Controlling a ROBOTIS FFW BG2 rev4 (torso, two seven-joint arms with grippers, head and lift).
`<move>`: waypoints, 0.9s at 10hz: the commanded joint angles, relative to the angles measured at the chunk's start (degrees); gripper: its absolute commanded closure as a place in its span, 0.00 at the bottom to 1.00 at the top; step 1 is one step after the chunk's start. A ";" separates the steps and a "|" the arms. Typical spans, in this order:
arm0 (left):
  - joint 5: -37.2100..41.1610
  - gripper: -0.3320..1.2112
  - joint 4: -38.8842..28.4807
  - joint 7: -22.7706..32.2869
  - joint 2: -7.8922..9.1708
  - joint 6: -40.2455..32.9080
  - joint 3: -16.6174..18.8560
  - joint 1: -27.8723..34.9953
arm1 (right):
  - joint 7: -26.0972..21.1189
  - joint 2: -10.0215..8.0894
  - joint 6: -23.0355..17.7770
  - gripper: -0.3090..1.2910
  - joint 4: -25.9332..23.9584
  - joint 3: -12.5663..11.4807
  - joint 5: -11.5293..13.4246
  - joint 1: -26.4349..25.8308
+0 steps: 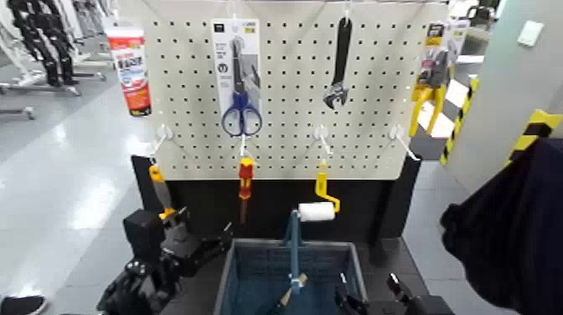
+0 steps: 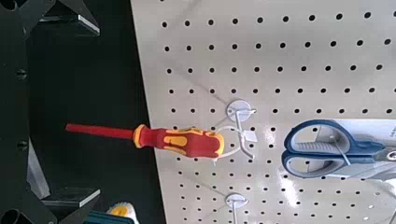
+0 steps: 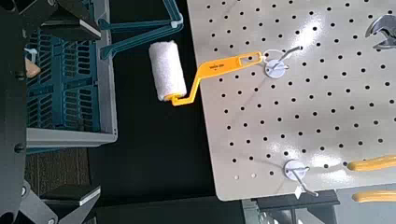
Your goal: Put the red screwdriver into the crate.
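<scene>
Jaws: your left gripper and right gripper hold nothing, both wide open | red screwdriver hangs from a pegboard hook, under the scissors | crate sits below, between both arms | paint roller hangs just beside.

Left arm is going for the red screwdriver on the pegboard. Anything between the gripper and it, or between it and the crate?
Nothing visible blocks either path. The red screwdriver hangs free on its hook, with the left gripper below and to its left. The crate sits open directly beneath.
</scene>
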 commanded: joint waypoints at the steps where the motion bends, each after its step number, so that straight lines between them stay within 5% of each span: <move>1: 0.80 0.28 3.65 -2.57 1.21 0.57 -1.11 -4.62 | 0.00 0.00 -0.04 0.28 0.09 0.18 0.00 -0.09; 9: 2.74 0.28 14.46 -10.13 1.65 1.37 -5.33 -15.96 | 0.00 -0.18 0.13 0.28 0.27 0.71 -0.09 -0.53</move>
